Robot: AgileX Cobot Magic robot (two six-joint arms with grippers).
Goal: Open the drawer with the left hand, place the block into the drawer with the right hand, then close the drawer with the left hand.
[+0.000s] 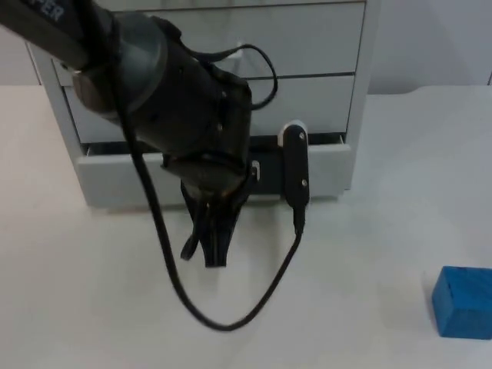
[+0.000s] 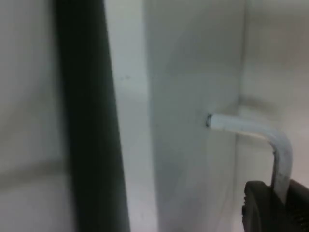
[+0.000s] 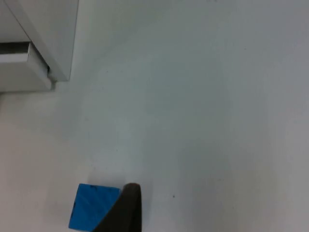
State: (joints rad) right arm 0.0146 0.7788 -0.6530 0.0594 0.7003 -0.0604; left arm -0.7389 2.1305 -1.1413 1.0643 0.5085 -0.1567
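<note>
A grey drawer cabinet [image 1: 307, 46] stands at the back of the white table. Its bottom drawer [image 1: 330, 165] is pulled out a little, and a dark gap shows above its front. My left gripper [image 1: 206, 244] reaches down in front of that drawer. In the left wrist view a black fingertip [image 2: 270, 210] sits on the bent white drawer handle [image 2: 270, 137], which runs in behind it. The blue block [image 1: 463, 301] lies on the table at the front right. My right gripper [image 3: 126, 210] waits well above the level of the blue block [image 3: 92, 207].
The cabinet's corner [image 3: 48, 38] and the slightly open drawer [image 3: 19, 72] lie beyond the block across bare white table [image 3: 203, 121]. A black cable [image 1: 231, 319] hangs in a loop from the left arm over the table in front of the cabinet.
</note>
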